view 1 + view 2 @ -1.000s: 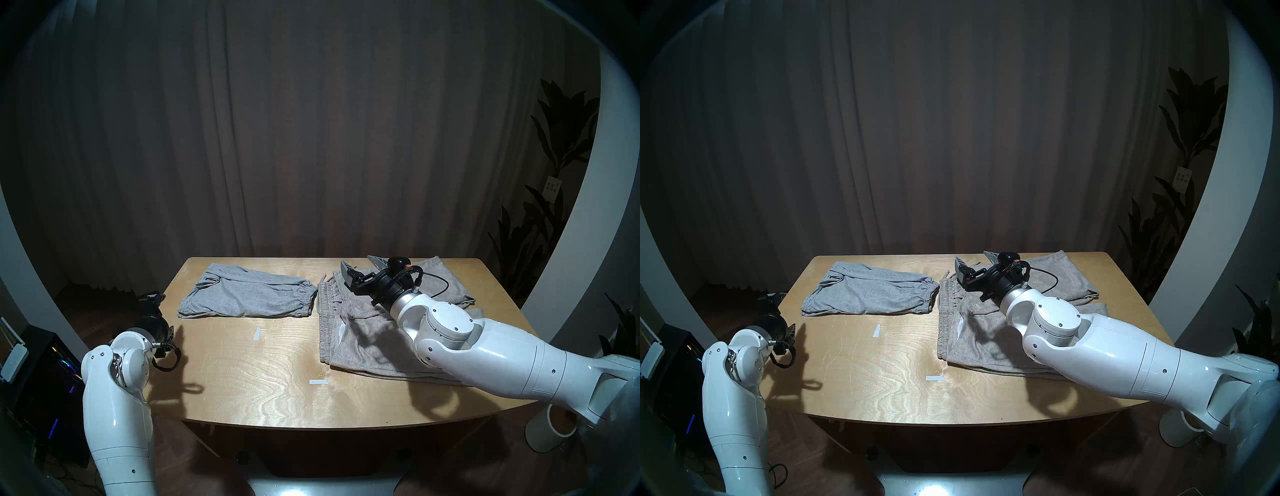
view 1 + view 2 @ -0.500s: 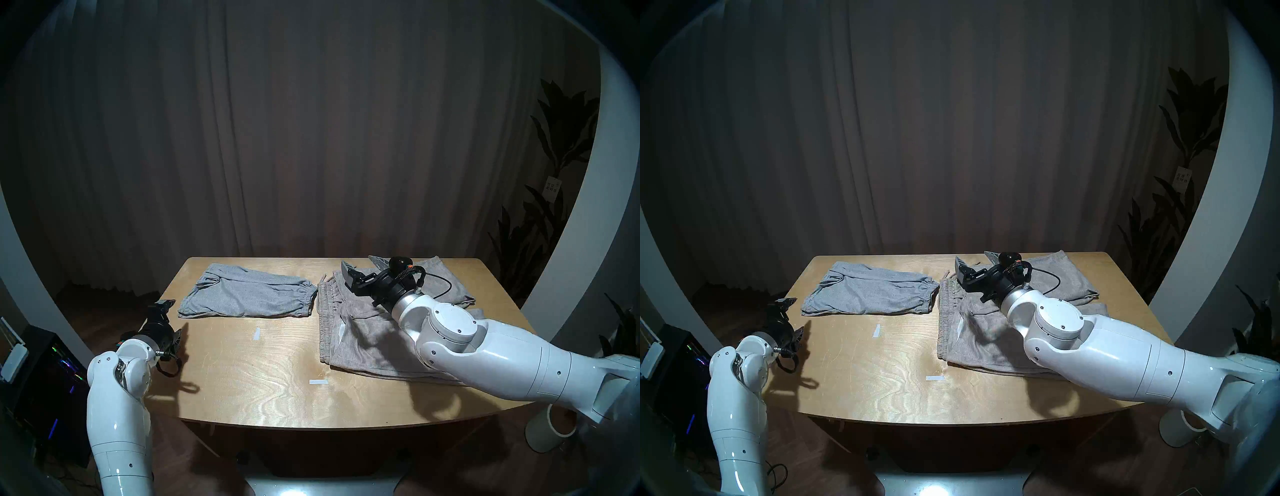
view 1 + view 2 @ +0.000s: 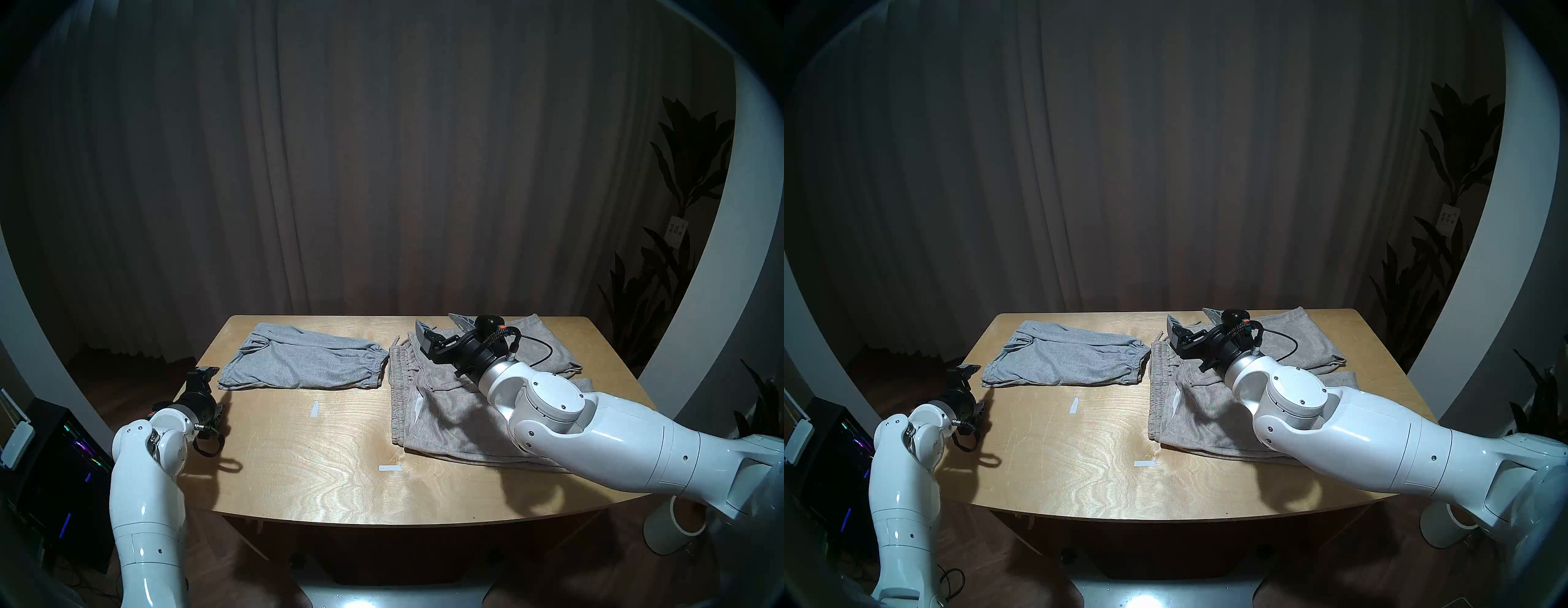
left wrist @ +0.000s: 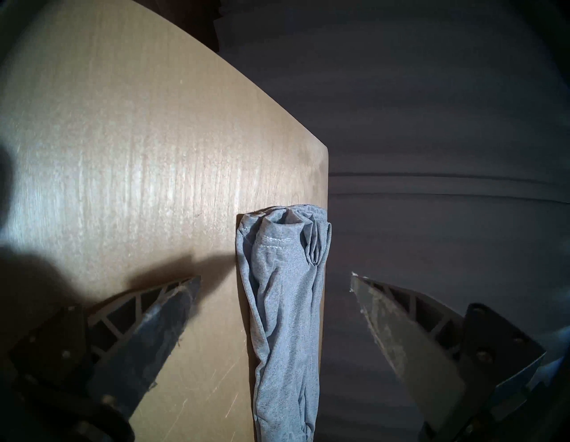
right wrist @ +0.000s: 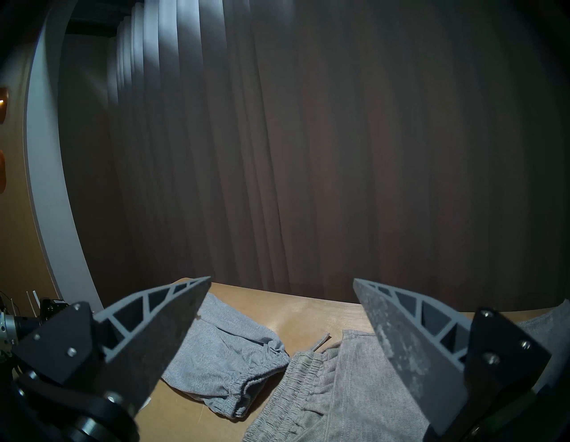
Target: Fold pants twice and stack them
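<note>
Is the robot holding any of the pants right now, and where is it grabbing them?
No. Both the left gripper and right gripper are open and empty; both pants lie on the table.

Bare table (image 3: 322,458) front and centre, grey pants (image 3: 301,361) far left, beige pants (image 3: 449,407) right

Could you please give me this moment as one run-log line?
left gripper: open, near grey pants | right gripper: open, over beige pants | stacked: no

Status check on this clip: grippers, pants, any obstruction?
Left gripper open, empty, at grey pants leg end. Right gripper open, empty, above beige pants. Both pairs flat on table, unstacked. Nothing in the way.
</note>
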Action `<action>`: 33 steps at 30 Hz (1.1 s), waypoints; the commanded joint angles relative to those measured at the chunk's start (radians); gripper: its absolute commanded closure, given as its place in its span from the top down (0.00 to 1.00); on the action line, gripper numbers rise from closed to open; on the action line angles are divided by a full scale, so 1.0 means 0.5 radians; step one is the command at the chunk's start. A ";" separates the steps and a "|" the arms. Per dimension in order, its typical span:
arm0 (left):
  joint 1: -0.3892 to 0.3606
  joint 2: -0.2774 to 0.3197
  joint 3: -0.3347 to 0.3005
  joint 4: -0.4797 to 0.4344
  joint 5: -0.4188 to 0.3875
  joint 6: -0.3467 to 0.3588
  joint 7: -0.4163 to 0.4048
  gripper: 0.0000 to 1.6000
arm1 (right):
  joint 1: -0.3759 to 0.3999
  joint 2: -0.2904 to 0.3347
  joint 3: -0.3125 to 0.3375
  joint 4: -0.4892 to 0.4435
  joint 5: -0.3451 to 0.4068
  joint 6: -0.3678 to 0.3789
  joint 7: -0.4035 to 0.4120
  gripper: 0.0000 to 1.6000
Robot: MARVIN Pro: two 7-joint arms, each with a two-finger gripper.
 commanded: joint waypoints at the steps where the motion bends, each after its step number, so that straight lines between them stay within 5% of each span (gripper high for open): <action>1: -0.115 0.045 0.010 0.002 -0.012 0.009 0.044 1.00 | 0.020 0.004 0.035 -0.045 0.007 -0.025 -0.013 1.00; 33: -0.370 0.202 0.172 0.480 0.052 0.159 0.038 1.00 | 0.005 0.080 0.024 -0.141 0.005 -0.070 -0.100 1.00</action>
